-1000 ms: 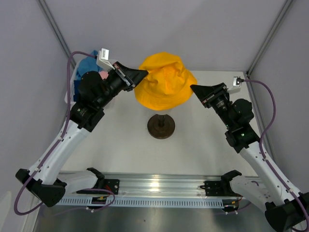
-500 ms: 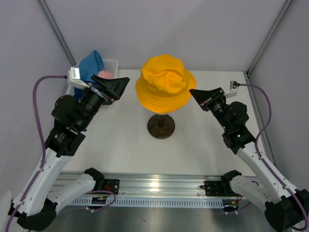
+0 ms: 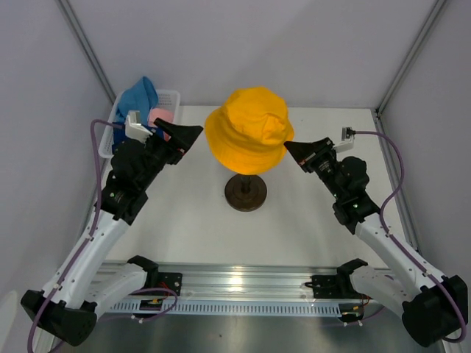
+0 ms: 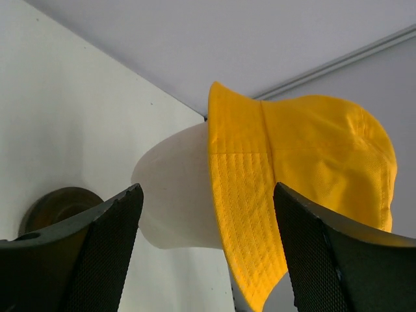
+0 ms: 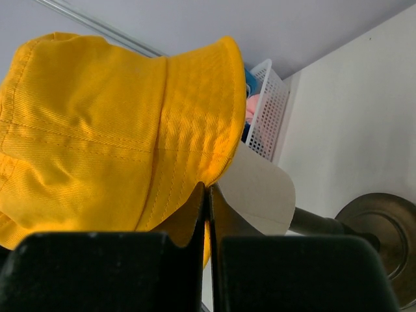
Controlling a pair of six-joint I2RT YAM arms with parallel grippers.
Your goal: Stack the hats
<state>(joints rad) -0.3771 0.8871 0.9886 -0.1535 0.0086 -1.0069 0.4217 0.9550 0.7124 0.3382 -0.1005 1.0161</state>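
We saw a soft yellow cloth bucket hat (image 3: 250,129) sitting on a cream mannequin head (image 4: 172,188). The head stood on a dark brown round base (image 3: 246,193) in the middle of the white worktop (image 3: 191,220).

A second earlier the left arm's fingers (image 4: 97,247) had been up against the hat's left brim. Now they were spread wide, held nothing and had drawn back to the left, just beside the hat. The hat had settled lower and straighter on the head.

The right arm's fingers (image 5: 292,273) had clenched fully together, their tips at the hat's right brim. We could not tell whether any cloth was nipped between them.

We judged that the first hat was placed. A light blue cloth hat (image 3: 138,95) and a pale pink one (image 3: 160,116) lay in a white mesh basket (image 3: 171,94) at the far left corner, not yet stacked.
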